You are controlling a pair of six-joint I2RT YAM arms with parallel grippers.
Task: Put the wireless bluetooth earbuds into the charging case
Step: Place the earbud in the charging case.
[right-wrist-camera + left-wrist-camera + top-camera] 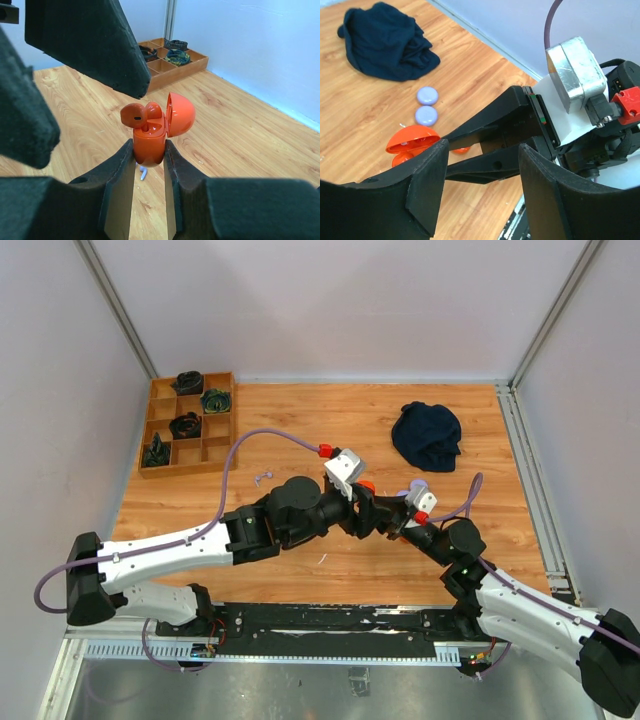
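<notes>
From above and behind, we look down on the whole tabletop (300, 430). Low over it, our left wrist view faces the dark cloth (385, 40), our right the wooden tray (170, 60); both show overhead too.

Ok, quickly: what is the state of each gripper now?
Left gripper: open, holding nothing.
Right gripper: closed on the orange charging case.

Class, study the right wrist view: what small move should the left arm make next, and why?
Probably press the orange earbud down: it looks perched high on the open case, which the right gripper clamps, and the left gripper is open beside it.
</notes>
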